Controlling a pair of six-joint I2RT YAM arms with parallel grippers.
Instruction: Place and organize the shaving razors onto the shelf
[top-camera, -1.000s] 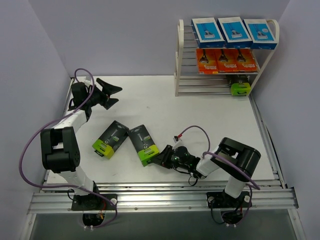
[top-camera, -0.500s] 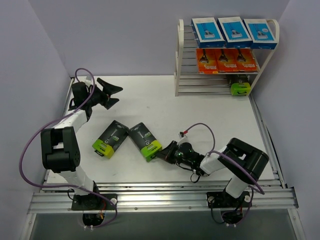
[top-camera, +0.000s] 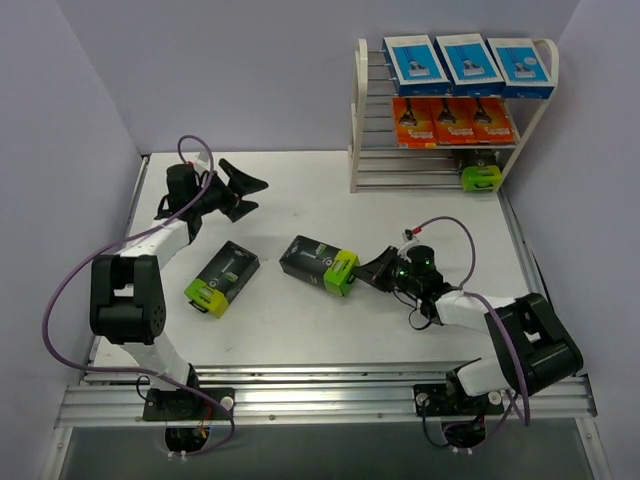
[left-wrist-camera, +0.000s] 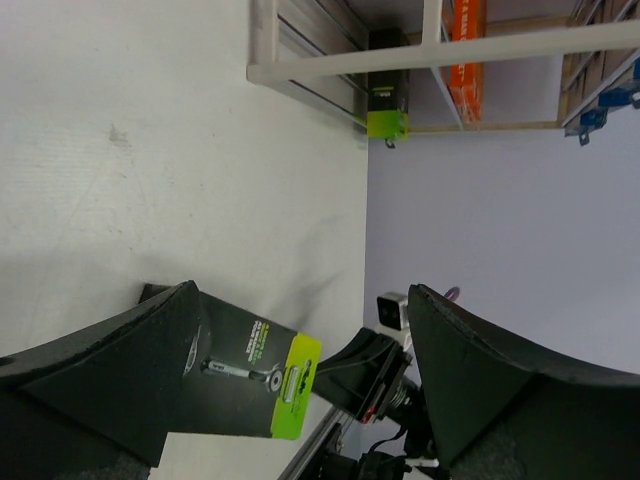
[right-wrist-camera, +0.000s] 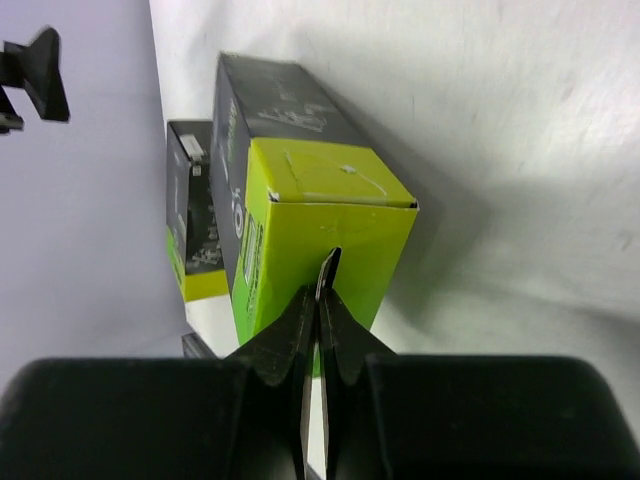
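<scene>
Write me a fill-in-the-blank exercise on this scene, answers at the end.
The three top-tier packs on the shelf are ____. The gripped pack, pinched by the shut right end effector, has a lime end and a ____ body. The left end effector is ____ and holds nothing. Exactly ____ lime-ended pack sits on the shelf.
Answers: blue; black; open; one.

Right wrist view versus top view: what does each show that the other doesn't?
Only right wrist: the right fingers shut on a thin tab at the lime-green end of the gripped pack. Only top: the shelf holding three blue packs, three orange packs and one black pack. Both: the gripped pack and a second black pack on the table.
</scene>
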